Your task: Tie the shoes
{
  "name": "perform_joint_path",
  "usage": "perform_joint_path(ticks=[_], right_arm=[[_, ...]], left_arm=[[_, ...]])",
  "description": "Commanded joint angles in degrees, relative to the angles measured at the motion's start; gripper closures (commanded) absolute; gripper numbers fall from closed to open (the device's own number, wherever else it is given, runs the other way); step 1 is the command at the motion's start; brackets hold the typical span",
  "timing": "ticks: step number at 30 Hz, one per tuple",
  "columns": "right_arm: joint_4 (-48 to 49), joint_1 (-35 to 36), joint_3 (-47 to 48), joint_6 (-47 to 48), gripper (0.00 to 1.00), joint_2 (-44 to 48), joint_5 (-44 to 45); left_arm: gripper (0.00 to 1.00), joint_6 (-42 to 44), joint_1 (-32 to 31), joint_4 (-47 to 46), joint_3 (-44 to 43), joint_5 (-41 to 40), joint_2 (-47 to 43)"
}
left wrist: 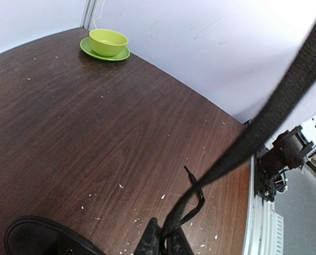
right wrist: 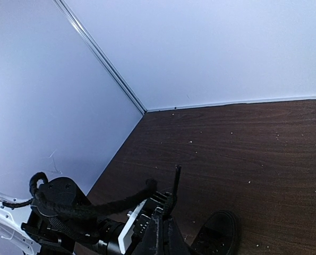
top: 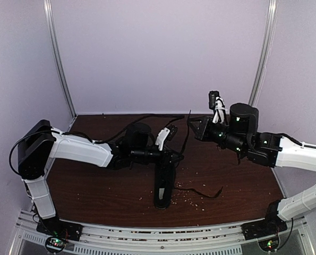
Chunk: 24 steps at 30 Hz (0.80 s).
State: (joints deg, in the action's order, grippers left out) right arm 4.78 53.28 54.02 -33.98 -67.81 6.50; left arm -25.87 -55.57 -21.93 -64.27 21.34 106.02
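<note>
Black lace [left wrist: 237,146] runs straight out of the left gripper [left wrist: 163,238], which is pinched on it. The right gripper [right wrist: 167,210] is clamped just below a lace tip [right wrist: 176,175]. The shoe [top: 164,187] stands mid-surface [top: 94,186], towards the near edge. Best now: keep gentle tension, cross the strands low over the shoe, and avoid dragging it sideways.
</note>
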Motion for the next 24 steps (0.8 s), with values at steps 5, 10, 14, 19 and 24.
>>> perform_joint_path(ticks=[5,10,14,19,24], right_arm=[[-2.2,0.1,-1.3,-1.1,1.0,0.4,4.4],[-6.4,0.1,1.6,-1.5,1.0,-5.3,6.9],[-8.5,0.1,4.3,-4.6,1.0,-12.3,7.1],[-8.2,-0.2,6.9,-6.9,1.0,-20.9,4.7],[-13.3,-1.1,12.2,-8.1,0.74,-26.5,1.2]], left_arm=[[1.0,-0.1,-0.3,0.9,1.2,-3.5,-3.3],[1.0,0.0,0.1,4.1,4.3,-6.8,-7.3],[1.0,-1.5,0.1,8.7,6.8,-8.9,-9.5],[1.0,-5.2,0.4,9.1,10.6,-11.4,-12.3],[1.0,-9.1,1.5,13.2,9.7,-13.7,-13.5]])
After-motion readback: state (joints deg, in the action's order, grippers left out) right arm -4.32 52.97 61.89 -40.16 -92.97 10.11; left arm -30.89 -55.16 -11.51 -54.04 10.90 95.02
